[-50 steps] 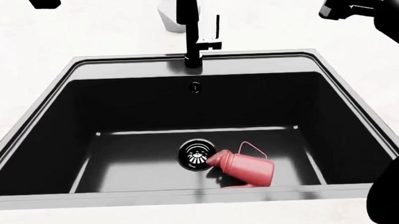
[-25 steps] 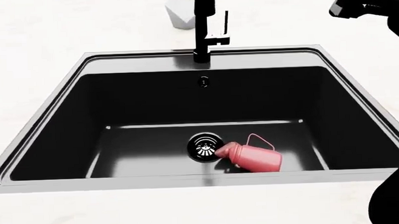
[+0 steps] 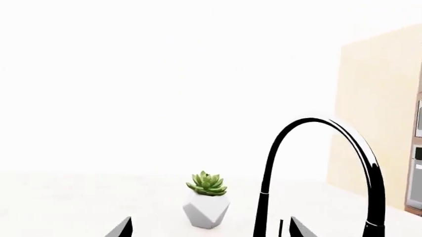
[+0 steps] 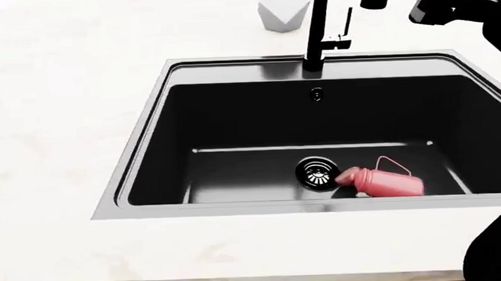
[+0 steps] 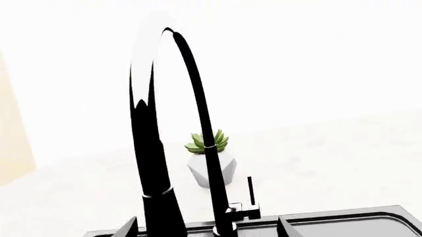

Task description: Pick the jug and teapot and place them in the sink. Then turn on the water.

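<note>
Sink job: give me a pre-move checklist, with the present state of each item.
1. Teapot in the sink: ok, lying on its side beside the drain.
2. Jug in the sink: not ok, it shows in no view.
3. Water running: not ok, no stream falls from the tap.
4. Tap lever unobstructed: ok.
5. Right gripper state: cannot tell, only finger edges show.
6. Left gripper state: cannot tell.

black tap [image 5: 155,148] arching up, sink [image 5: 343,222] rim below, succulent vase [image 5: 211,165] behind, prob. on counter
</note>
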Controlling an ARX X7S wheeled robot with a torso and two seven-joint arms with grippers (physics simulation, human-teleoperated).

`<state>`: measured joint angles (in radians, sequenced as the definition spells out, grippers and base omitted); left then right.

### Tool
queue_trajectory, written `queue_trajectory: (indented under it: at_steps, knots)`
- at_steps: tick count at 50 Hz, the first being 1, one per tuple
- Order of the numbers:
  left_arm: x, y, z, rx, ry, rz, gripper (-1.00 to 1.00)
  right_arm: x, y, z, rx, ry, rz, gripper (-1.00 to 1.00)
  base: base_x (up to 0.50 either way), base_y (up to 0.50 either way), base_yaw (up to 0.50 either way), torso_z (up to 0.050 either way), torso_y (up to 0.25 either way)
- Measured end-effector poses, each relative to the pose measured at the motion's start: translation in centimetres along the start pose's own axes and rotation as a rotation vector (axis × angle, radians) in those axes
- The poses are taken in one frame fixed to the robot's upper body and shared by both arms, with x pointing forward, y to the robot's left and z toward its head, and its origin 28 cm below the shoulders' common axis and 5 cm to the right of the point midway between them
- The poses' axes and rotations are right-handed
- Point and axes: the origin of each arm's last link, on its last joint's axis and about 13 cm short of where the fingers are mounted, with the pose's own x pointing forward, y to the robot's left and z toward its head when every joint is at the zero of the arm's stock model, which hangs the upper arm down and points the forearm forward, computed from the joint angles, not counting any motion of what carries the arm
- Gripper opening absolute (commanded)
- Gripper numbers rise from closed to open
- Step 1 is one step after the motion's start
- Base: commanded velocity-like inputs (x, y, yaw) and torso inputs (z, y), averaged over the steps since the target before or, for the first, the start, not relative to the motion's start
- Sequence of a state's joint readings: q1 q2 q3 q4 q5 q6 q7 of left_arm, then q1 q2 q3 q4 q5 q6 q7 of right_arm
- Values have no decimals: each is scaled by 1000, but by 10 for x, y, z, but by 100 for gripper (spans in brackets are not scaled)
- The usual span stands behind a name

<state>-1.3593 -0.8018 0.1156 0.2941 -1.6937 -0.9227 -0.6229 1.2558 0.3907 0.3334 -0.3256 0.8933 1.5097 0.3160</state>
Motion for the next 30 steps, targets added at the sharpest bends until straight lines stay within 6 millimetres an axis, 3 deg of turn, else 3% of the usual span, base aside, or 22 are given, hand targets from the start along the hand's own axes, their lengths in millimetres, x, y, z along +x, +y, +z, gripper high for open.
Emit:
queue_trajectory:
  at_steps: [13, 30]
  knots:
    - [0, 0, 0, 0, -9, -7, 100, -3, -1, 2, -5, -8, -18, 100, -453, 273, 0, 0, 0]
    - [0, 0, 0, -5, -15, -13, 100, -3, -1, 2, 0, -17, -16, 100, -27, 500, 0, 0, 0]
